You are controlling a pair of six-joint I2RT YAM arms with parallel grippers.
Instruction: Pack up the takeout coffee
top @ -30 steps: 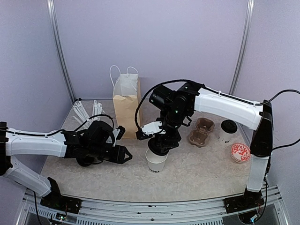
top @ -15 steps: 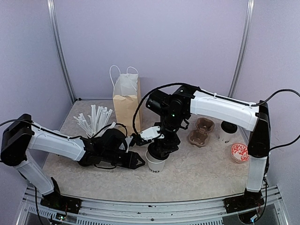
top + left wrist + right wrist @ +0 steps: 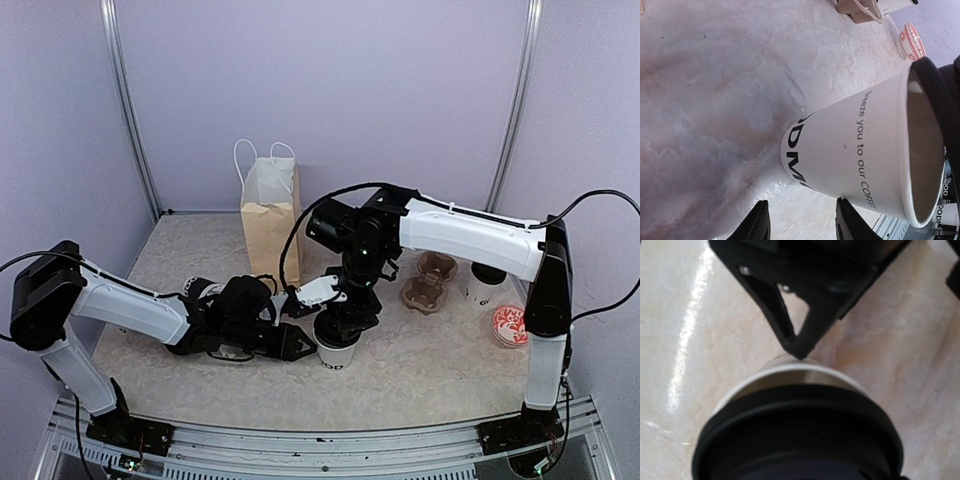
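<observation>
Near the front edge of the counter (image 3: 420,372) stands one coffee cup (image 3: 335,352). Just beside its base the left gripper (image 3: 304,344) rests half open and empty, probably placed there to steady the cup. Directly above, the right gripper (image 3: 346,320) is closed on a black lid (image 3: 935,95), which is not yet seated on the rim. Farther back, the cardboard carrier (image 3: 425,285) and the paper bag (image 3: 270,220) are ready for packing.

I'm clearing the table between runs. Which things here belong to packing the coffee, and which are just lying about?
Belong to the job:
white cup
black lid at its rim
lidded cup
cup tray and paper bag, probably for packing

Just lying about:
red-patterned bowl, as far as I can tell
</observation>
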